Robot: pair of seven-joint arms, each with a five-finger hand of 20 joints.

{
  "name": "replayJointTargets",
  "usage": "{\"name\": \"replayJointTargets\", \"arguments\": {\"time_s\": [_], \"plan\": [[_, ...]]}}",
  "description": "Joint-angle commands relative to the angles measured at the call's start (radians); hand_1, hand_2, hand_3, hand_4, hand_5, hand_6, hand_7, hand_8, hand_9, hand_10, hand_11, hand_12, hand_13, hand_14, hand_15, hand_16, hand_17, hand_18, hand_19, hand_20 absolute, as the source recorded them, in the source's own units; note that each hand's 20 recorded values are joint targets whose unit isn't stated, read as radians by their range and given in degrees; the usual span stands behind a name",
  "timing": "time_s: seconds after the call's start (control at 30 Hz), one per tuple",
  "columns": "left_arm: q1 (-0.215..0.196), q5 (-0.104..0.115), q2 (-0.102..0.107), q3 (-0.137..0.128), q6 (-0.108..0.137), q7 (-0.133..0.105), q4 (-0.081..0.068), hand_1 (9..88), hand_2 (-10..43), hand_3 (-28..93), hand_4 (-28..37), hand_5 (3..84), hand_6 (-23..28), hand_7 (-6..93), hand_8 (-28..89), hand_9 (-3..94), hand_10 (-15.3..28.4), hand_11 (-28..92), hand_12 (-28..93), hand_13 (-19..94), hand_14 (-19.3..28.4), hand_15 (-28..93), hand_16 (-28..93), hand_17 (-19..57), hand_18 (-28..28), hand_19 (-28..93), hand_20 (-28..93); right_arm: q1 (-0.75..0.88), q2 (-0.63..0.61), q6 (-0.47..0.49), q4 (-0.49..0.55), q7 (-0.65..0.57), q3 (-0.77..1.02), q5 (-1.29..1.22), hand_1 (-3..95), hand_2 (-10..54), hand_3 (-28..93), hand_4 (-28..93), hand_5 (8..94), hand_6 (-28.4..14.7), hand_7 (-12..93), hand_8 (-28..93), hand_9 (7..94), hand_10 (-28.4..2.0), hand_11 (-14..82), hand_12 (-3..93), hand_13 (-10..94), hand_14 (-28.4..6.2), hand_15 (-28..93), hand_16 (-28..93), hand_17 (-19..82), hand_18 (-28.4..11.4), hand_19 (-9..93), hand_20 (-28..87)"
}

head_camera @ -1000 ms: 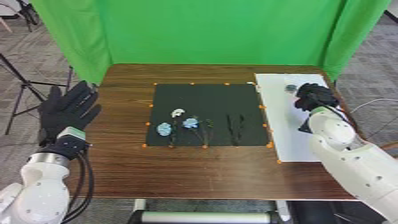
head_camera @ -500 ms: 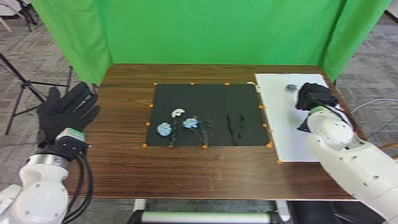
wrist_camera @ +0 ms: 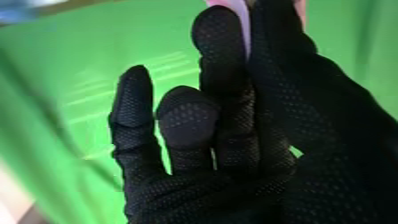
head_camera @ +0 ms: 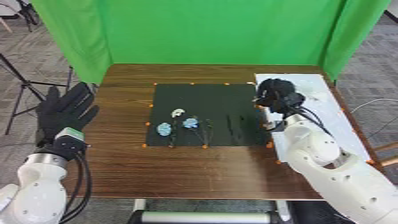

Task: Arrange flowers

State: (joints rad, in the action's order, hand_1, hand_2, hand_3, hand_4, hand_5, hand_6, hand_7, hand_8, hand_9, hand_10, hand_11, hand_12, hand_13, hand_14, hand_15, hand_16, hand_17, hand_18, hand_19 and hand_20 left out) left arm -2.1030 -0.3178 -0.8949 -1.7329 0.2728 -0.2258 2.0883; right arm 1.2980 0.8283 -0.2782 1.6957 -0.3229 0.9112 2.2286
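Right hand (head_camera: 278, 95) swings from board (head_camera: 314, 84) toward mat (head_camera: 213, 95) | fingers (wrist_camera: 221, 42) pinching pink bloom (wrist_camera: 233, 5), left hand's (head_camera: 64, 112) spread | placing likely next

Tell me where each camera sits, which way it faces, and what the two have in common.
Head view: on the robot's head, looking forward and down at the table; the left arm and left hand, right arm and right hand show.
Right wrist view: on the right wrist, looking along the right hand's glove toward the green curtain.
Shared: the right hand and the curtain.
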Motion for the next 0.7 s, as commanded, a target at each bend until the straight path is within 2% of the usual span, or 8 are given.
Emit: {"name": "replayJointTargets", "arguments": {"time_s": [0.03,0.17,0.2,0.27,0.37,0.43,0.47,0.7], "plan": [[-0.005,-0.001,-0.004,0.011,0.006,-0.001,0.006,24.4,12.5,70,-28.3,36.3,8.7,10.6,-10,23.8,12.1,17,6,11,10.9,28,-10,-7.0,12.0,27,8,-0.112,0.213,0.081,-0.037,0.021,-0.132,0.001,63.0,-9.5,64,-28,73.9,3.9,42,0,86.9,-7.1,18.1,51.8,69,-8.3,75,38,28,-19.8,72,43],[0.017,-0.005,-0.003,0.035,-0.001,0.015,0.002,24.4,12.5,70,-28.3,35.9,7.7,11.7,-10,23.7,12.1,17,6,11,10.9,27,-10,-7.1,12.0,27,8,-0.127,0.243,0.140,-0.074,0.025,-0.177,0.040,62.5,-9.5,65,-28,73.7,4.0,43,0,86.7,-7.1,18.2,51.8,69,-8.3,75,38,28,-19.8,72,43],[0.012,-0.003,0.000,0.033,0.004,0.011,0.008,24.5,12.5,70,-28.3,35.9,7.6,11.9,-10,23.7,12.1,17,6,11,10.9,28,-10,-7.1,11.9,27,8,-0.136,0.250,0.163,-0.087,0.022,-0.191,0.075,62.4,-9.5,65,-28,73.6,3.9,43,0,86.7,-7.1,18.2,51.7,69,-8.3,75,38,28,-19.8,72,43],[0.012,-0.013,-0.001,0.027,-0.006,0.011,0.008,24.5,12.5,70,-28.3,36.0,7.5,12.1,-10,23.9,12.1,17,6,11,11.0,28,-10,-7.1,11.9,27,9,-0.153,0.264,0.222,-0.107,-0.006,-0.209,0.117,62.4,-9.5,65,-28,73.5,3.9,43,-1,86.4,-7.1,18.0,51.6,69,-8.4,75,39,28,-19.8,72,43],[0.017,-0.018,-0.001,0.027,-0.002,0.015,0.007,24.6,12.6,70,-28.3,36.2,7.4,12.4,-10,24.3,12.1,17,6,12,11.1,28,-10,-7.1,12.0,27,9,-0.163,0.272,0.216,-0.119,-0.037,-0.220,0.102,62.3,-9.5,65,-28,73.5,3.9,42,-1,86.3,-7.0,17.8,51.2,69,-8.5,75,38,28,-20.0,72,43],[0.007,-0.021,-0.002,0.019,0.004,0.020,0.017,24.6,12.6,69,-28.3,36.1,7.4,12.5,-11,24.3,12.0,17,6,12,11.1,28,-10,-7.2,12.0,27,9,-0.168,0.269,0.208,-0.113,-0.060,-0.228,0.093,62.2,-9.5,65,-28,73.4,3.7,42,-1,86.3,-7.1,17.7,50.9,69,-8.6,74,38,28,-20.0,72,43],[0.004,-0.025,-0.001,0.016,-0.002,0.019,0.018,24.6,12.6,69,-28.3,36.1,7.4,12.5,-11,24.3,12.1,17,6,12,11.1,28,-10,-7.2,12.0,27,9,-0.164,0.268,0.217,-0.104,-0.067,-0.225,0.098,62.2,-9.5,66,-28,73.4,3.6,42,-1,86.3,-7.1,17.7,50.9,69,-8.6,74,38,28,-20.1,72,43],[-0.016,-0.015,-0.006,-0.001,0.018,0.009,0.024,24.6,12.6,70,-28.3,36.2,7.4,12.8,-11,24.2,12.1,17,6,12,11.1,28,-10,-7.2,12.0,27,8,-0.149,0.264,0.280,-0.075,-0.065,-0.209,0.100,59.5,-9.5,67,-28,70.4,2.7,40,-2,83.5,-7.0,14.8,46.9,68,-8.2,71,43,26,-21.0,72,43]]}}
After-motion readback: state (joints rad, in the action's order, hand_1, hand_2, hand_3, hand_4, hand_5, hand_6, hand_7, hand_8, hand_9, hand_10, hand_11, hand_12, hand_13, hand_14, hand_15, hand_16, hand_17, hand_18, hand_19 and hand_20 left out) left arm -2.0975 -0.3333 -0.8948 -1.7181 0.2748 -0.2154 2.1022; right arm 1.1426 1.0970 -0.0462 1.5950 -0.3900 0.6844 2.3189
